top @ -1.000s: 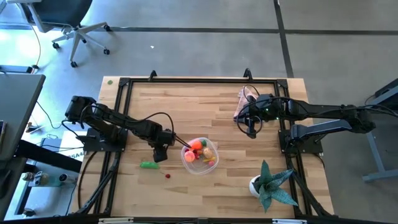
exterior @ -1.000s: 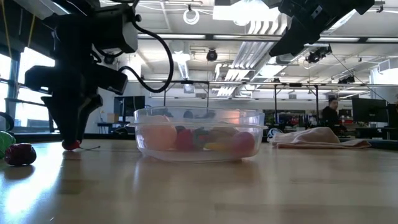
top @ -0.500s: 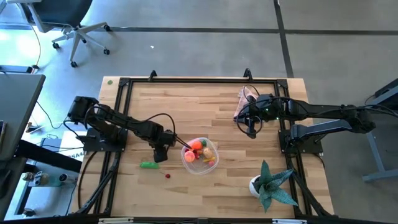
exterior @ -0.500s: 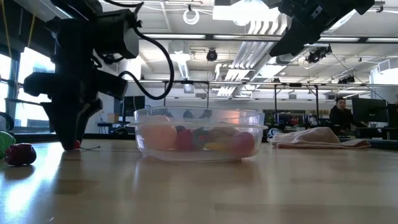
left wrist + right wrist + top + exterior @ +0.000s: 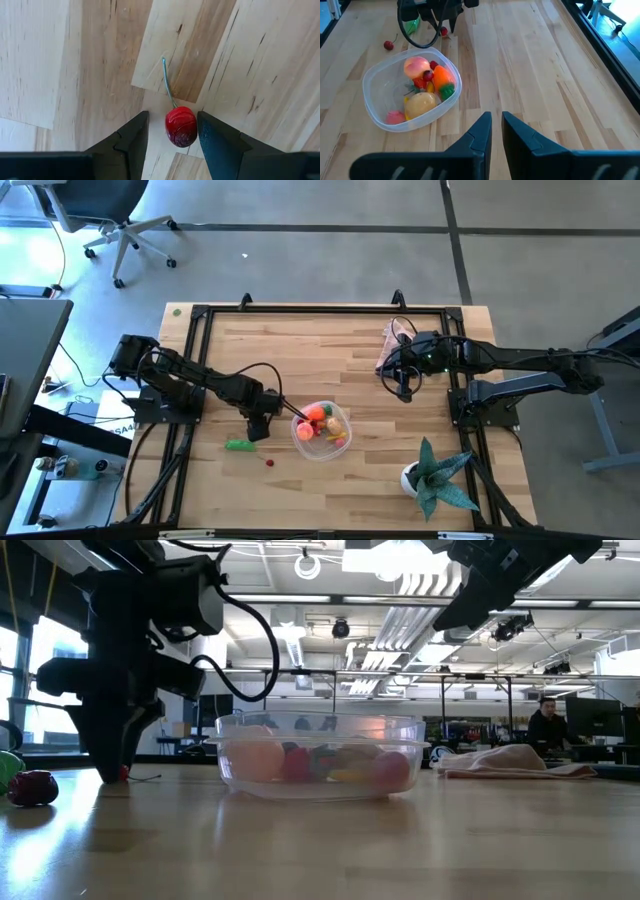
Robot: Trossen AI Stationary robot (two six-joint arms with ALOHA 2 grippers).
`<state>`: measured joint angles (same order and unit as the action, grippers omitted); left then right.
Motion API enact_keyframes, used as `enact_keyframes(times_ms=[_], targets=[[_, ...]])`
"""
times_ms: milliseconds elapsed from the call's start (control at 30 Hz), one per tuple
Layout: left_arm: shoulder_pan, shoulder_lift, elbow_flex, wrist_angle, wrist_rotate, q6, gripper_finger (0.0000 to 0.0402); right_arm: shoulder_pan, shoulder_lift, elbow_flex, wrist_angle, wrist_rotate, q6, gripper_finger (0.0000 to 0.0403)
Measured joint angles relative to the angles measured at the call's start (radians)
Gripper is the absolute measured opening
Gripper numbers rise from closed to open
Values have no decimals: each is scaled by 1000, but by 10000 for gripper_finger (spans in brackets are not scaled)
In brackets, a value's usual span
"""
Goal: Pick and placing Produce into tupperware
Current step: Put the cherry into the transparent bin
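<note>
The clear tupperware (image 5: 321, 430) stands on the table's middle with an orange carrot (image 5: 443, 76), a tan ball (image 5: 421, 102), pink balls and other produce inside. My left gripper (image 5: 172, 122) points down at the table just left of the tupperware. It is open, with one finger on each side of a red berry (image 5: 181, 126) that lies on the wood with its stem pointing away. A green pod (image 5: 238, 445) and a second red berry (image 5: 269, 462) lie nearer the front edge. My right gripper (image 5: 496, 127) hangs shut and empty above the table's right part.
A pink cloth (image 5: 393, 345) lies at the far right under my right arm. A teal spiky plant in a white pot (image 5: 435, 475) stands at the near right. A black frame rail (image 5: 200, 360) runs round the table. Bare wood lies between the tupperware and the cloth.
My left gripper has gone down a little onto the table around the red berry, staying open. The berry and the other produce have kept their places.
</note>
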<state>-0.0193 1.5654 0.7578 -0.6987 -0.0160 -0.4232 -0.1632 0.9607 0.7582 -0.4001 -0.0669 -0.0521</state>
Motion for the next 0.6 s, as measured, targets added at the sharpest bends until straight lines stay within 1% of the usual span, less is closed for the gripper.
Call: enact_keyframes(times_ms=[467,600], targets=[[0,1,0,-1,-3,0,158,0,0,0,0,0,0,32],[0,1,0,-1,-3,0,149,0,0,0,0,0,0,32]])
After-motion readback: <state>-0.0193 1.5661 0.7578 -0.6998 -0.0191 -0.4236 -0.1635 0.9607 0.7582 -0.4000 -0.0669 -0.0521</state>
